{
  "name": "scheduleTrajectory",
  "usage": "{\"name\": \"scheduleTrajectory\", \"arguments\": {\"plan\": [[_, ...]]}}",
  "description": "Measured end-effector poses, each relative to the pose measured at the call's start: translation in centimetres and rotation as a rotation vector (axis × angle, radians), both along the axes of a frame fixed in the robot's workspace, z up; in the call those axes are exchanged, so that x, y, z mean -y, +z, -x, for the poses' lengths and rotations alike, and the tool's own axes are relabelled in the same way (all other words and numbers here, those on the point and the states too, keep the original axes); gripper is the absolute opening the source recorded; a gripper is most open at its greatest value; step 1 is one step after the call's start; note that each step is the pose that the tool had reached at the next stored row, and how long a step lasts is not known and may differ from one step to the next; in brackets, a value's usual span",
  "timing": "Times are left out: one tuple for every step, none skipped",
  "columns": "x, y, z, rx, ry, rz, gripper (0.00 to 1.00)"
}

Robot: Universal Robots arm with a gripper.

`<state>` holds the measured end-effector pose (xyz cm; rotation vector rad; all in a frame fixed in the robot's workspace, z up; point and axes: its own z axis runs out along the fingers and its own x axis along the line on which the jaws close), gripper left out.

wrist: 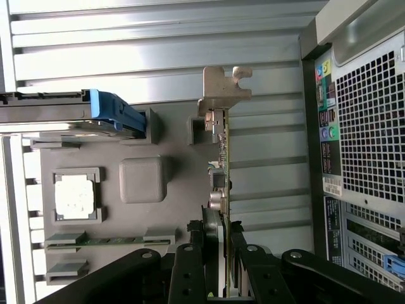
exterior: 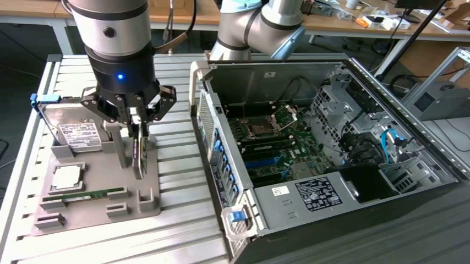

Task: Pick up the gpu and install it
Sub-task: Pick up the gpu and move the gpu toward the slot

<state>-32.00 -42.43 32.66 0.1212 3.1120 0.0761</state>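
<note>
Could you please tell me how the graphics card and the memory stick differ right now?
The graphics card stands tall on edge, gripped by the gripper; the memory stick sits low, untouched. The graphics card carries a silver bracket; the memory stick is a plain narrow green strip. Both are at the grey tray.

The arm (exterior: 110, 27) was a thick silver-grey tube at the upper left of the frame, ending in a black collar (exterior: 141, 82) with a small blue light (exterior: 121, 77). Its joints (exterior: 273, 14) at top centre carried pale blue caps (exterior: 288, 39). The gripper (exterior: 138, 135) was black, built of hinged links with silver screws (wrist: 147, 254).
</note>
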Motion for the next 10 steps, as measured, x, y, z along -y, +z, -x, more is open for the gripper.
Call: {"name": "scheduleTrajectory", "arguments": {"plan": [[0.00, 0.02, 0.00, 0.0000, 0.000, 0.0000, 0.27], [0.00, 0.04, 0.00, 0.0000, 0.000, 0.0000, 0.27], [0.00, 0.05, 0.00, 0.0000, 0.000, 0.0000, 0.27], [0.00, 0.07, 0.00, 0.0001, 0.000, 0.0000, 0.27], [0.00, 0.09, 0.00, 0.0001, 0.000, -0.0001, 0.27], [0.00, 0.11, 0.00, 0.0001, 0.000, -0.0001, 0.27], [0.00, 0.13, 0.00, 0.0000, 0.000, -0.0001, 0.27], [0.00, 0.15, 0.00, 0.0001, 0.000, -0.0001, 0.27], [0.00, 0.16, 0.00, 0.0001, 0.000, -0.0001, 0.27], [0.00, 0.18, 0.00, 0.0000, 0.000, -0.0002, 0.27]]}}
